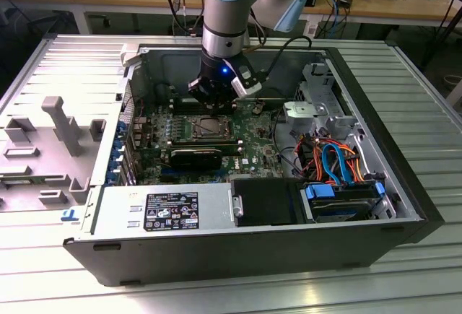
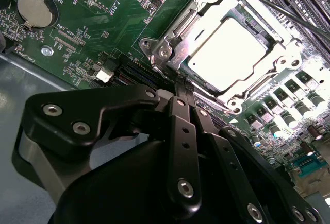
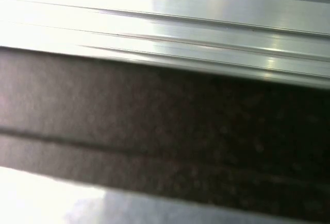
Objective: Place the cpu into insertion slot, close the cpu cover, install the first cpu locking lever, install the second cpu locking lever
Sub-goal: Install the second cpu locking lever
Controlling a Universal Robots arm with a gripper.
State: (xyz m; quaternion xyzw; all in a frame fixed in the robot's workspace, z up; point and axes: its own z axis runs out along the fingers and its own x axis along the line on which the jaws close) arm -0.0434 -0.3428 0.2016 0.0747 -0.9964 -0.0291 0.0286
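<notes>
Your tool (image 2: 181, 87), fingers pressed together, touches the closed cpu cover (image 2: 203, 18) at its 7 o'clock edge; the cpu (image 2: 232, 46) sits inside.

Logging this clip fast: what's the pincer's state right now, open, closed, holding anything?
Pincer: closed, fingers pressed together with nothing between them, tips at the edge of the cpu cover, which lies shut over the cpu.

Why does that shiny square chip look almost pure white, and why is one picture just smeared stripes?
In the second wrist view, glare from the lighting washes out the cpu and the cpu cover around it. The first wrist view is out of focus, with blurred pale and dark bands. The exterior view is evenly lit and sharp, with the gripper above the insertion slot.
</notes>
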